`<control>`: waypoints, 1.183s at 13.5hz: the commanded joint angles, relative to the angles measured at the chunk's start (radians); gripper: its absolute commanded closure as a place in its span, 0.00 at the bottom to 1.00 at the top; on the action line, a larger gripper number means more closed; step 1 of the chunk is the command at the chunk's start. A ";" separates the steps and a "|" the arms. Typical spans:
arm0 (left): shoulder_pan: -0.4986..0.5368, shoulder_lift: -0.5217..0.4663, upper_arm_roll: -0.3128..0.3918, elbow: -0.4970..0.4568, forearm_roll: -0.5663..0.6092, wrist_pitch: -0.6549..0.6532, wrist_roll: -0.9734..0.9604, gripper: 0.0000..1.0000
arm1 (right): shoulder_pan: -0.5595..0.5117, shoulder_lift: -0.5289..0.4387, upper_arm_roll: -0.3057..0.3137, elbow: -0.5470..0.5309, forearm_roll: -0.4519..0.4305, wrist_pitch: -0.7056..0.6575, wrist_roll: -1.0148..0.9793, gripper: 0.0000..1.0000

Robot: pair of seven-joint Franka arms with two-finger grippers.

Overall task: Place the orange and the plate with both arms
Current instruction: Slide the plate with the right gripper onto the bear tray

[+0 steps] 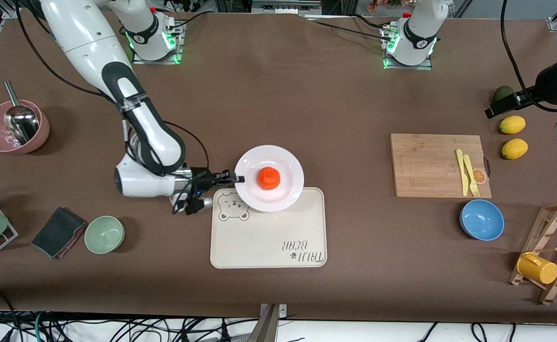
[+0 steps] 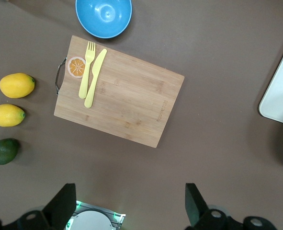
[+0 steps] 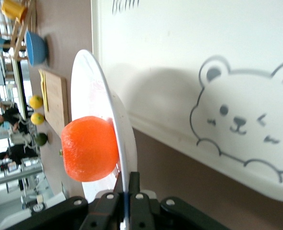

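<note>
Glossy red-orange orange on speckled white plate

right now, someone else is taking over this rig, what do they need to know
Right gripper: shut on the rim of the plate, which overlaps the bear-printed tray's edge farther from the front camera.
Left gripper: open, empty, waiting in the air over the table by the cutting board.
Orange: already on the plate.
Left: set the plate down on the tray and release; whether it already rests there is unclear.
</note>
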 commanded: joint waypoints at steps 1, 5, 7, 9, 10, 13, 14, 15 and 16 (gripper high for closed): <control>0.005 0.007 0.000 0.024 -0.019 -0.021 0.011 0.00 | 0.014 0.152 0.007 0.247 -0.024 -0.010 0.135 1.00; 0.005 0.009 0.000 0.024 -0.019 -0.020 0.013 0.00 | 0.029 0.336 0.010 0.460 -0.016 0.105 0.150 1.00; 0.005 0.007 0.000 0.024 -0.020 -0.018 0.012 0.00 | 0.051 0.354 0.010 0.461 -0.016 0.136 0.144 1.00; 0.005 0.007 0.000 0.022 -0.019 -0.020 0.019 0.00 | 0.051 0.358 0.011 0.461 -0.015 0.142 0.146 1.00; 0.005 0.007 0.001 0.022 -0.019 -0.020 0.019 0.00 | 0.051 0.354 0.011 0.461 -0.016 0.142 0.147 0.89; 0.005 0.007 0.000 0.022 -0.019 -0.018 0.017 0.00 | 0.052 0.338 0.008 0.458 -0.080 0.128 0.146 0.00; 0.005 0.007 0.000 0.022 -0.019 -0.020 0.017 0.00 | 0.052 0.329 0.008 0.455 -0.167 0.118 0.150 0.00; 0.005 0.007 0.000 0.022 -0.019 -0.020 0.019 0.00 | 0.052 0.321 0.008 0.454 -0.247 0.104 0.155 0.00; 0.005 0.007 0.000 0.022 -0.019 -0.020 0.019 0.00 | 0.054 0.312 0.010 0.456 -0.309 0.093 0.155 0.00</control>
